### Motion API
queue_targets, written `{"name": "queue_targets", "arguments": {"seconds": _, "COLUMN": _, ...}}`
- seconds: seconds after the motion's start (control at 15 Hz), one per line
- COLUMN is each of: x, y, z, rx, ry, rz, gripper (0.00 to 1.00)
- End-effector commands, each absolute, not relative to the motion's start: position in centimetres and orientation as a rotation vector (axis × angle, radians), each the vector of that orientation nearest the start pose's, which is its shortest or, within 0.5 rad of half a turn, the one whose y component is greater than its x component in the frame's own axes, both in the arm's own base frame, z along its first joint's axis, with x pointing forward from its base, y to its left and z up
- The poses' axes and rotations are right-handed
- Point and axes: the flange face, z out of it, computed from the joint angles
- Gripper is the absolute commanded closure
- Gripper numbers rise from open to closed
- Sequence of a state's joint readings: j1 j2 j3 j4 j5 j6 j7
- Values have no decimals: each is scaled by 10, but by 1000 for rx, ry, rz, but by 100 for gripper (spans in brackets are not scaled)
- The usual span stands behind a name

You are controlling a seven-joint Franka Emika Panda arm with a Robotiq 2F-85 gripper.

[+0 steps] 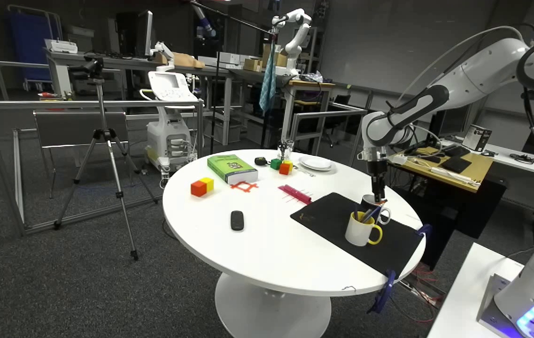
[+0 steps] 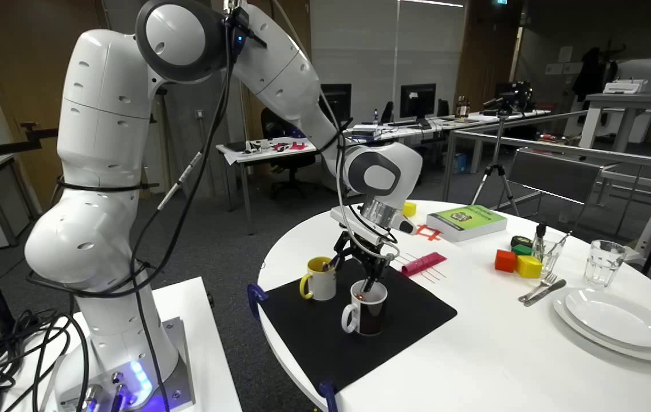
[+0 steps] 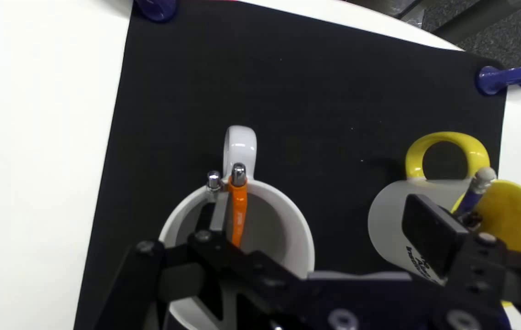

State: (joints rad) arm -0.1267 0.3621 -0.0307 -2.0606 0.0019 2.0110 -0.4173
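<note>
My gripper is open and empty, pointing down over a black mat. It also shows in both exterior views. One finger is at the mouth of a white-handled mug, dark outside; I cannot tell how deep it reaches. An orange pen and a silver-tipped pen lean on that mug's rim, the orange one close along the finger's inner side. The opposite finger is above or beside a white mug with yellow handle holding several pens.
Blue clamps hold the mat at the round table's edge. On the table are a pink holder, green book, coloured blocks, black case, cutlery, plates and a glass.
</note>
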Motion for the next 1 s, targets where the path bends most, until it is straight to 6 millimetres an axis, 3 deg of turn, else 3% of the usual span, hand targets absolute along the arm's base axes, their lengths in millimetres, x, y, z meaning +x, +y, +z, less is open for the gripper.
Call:
{"name": "queue_targets", "arguments": {"seconds": 0.0, "x": 529, "y": -82, "z": 230, "rx": -2950, "ry": -466, "rz": 549, "gripper": 0}}
{"name": "queue_targets", "arguments": {"seconds": 0.93, "x": 519, "y": -73, "z": 237, "rx": -2929, "ry": -593, "rz": 576, "gripper": 0}}
